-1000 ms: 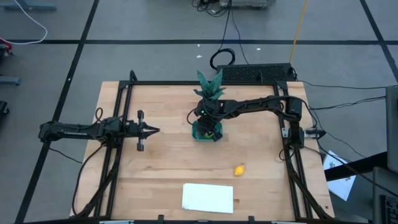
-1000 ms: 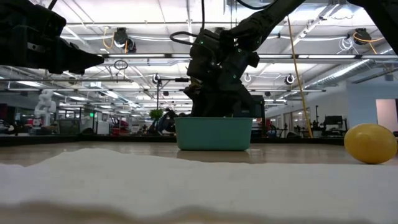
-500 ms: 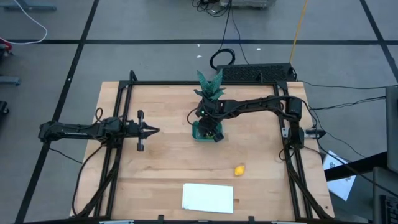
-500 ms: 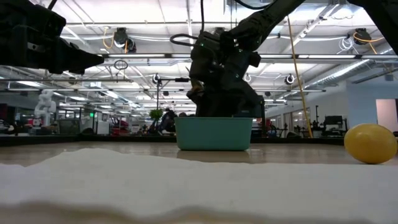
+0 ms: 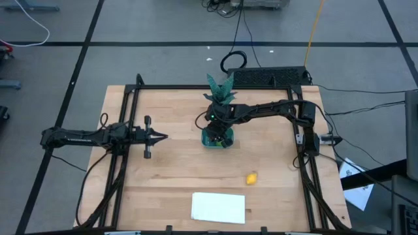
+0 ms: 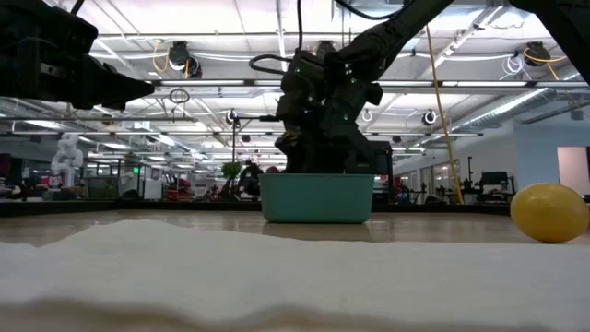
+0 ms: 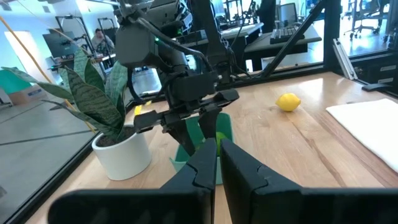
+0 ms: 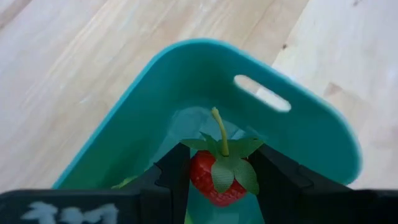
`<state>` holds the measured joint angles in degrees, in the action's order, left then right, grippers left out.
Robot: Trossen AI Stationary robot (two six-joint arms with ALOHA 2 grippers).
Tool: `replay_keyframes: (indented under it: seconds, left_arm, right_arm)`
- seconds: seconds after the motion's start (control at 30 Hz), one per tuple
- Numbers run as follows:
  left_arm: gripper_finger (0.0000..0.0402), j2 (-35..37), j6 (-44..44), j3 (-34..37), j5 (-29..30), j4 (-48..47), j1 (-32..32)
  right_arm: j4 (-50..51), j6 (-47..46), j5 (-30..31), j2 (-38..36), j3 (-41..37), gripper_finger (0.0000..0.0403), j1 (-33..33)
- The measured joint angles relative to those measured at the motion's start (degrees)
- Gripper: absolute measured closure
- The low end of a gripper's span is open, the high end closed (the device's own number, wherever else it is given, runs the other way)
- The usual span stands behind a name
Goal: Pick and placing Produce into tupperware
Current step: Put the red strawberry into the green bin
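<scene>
While the right gripper (image 8: 217, 177) hangs over the teal plastic tupperware (image 8: 186, 99), its jaws pinch a glossy red strawberry (image 8: 214, 177) above the rounded tub. Yellow lemon (image 5: 251, 177) lies apart on pale wood surface (image 5: 176, 170); potted plant (image 5: 220, 88) stands just behind. Left gripper (image 5: 161, 136) waits aside, jaws closed.

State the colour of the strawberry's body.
Red strawberry, green leafy cap; clearest in the right wrist view.
</scene>
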<state>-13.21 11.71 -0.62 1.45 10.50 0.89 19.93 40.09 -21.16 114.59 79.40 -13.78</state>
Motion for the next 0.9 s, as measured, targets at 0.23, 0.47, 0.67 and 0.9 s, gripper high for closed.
replay_keyframes:
  seconds: [0.23, 0.47, 0.67, 0.9]
  left_arm:
    - [0.0376, 0.0, 0.0, 0.0, -0.1, 0.0, 0.0]
    - [0.0376, 0.0, -0.2, 0.0, -0.1, 0.0, 0.0]
    - [0.0376, 0.0, -0.2, 0.0, -0.1, 0.0, 0.0]
    - [0.0376, 0.0, -0.2, 0.0, -0.1, 0.0, 0.0]
  right_arm:
    - [-1.6, -2.9, -0.1, 1.7, 0.0, 0.0273, 0.0]
    - [-2.1, -3.4, -0.1, 1.6, 0.0, 0.0273, -0.1]
    - [-2.6, -4.1, -0.1, 2.6, 0.0, 0.0273, -0.1]
    - [-3.0, -4.6, 0.0, 3.5, 0.1, 0.0273, -0.1]
